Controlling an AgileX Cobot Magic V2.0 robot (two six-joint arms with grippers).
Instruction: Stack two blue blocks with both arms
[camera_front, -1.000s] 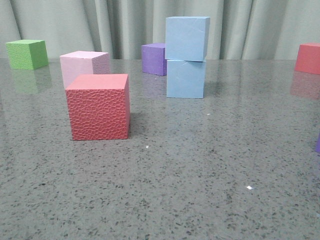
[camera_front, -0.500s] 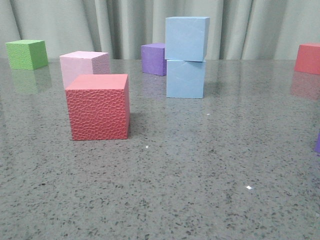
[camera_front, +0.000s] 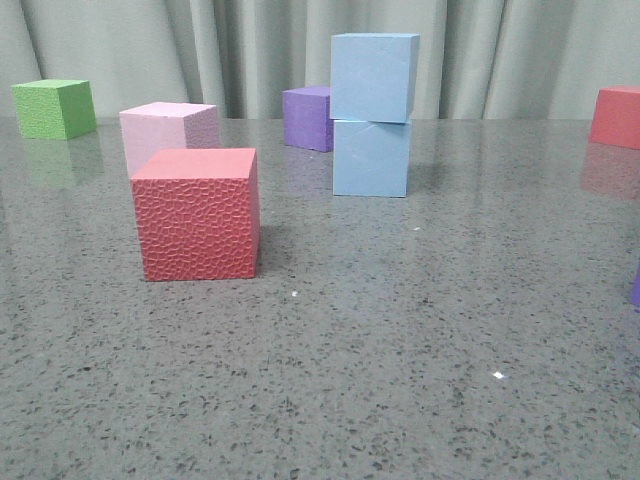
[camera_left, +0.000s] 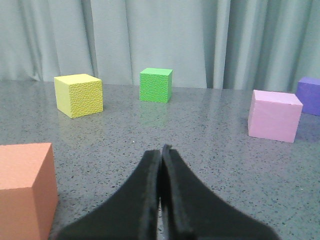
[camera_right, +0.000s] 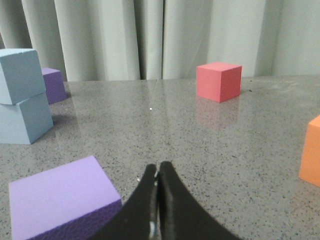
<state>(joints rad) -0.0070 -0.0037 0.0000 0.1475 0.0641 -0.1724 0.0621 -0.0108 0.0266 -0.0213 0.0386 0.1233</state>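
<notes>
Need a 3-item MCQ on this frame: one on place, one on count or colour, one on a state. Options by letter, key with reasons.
1. Where is the purple cube seen in the front view?
A. On top of the stack
B. Behind the blue stack, to its left
C. In front of the red cube

2. How many blue blocks are in the stack?
A. One
B. Two
C. Three

3. What state are the grippers in?
A. Both shut, holding nothing
B. Both open
C. Left shut on a block

Key:
1 B: it sits farther back, beside the lower blue block.
2 B: the upper blue block rests on the lower one, slightly turned.
3 A: the left gripper and right gripper show fingers pressed together, with nothing between.
</notes>
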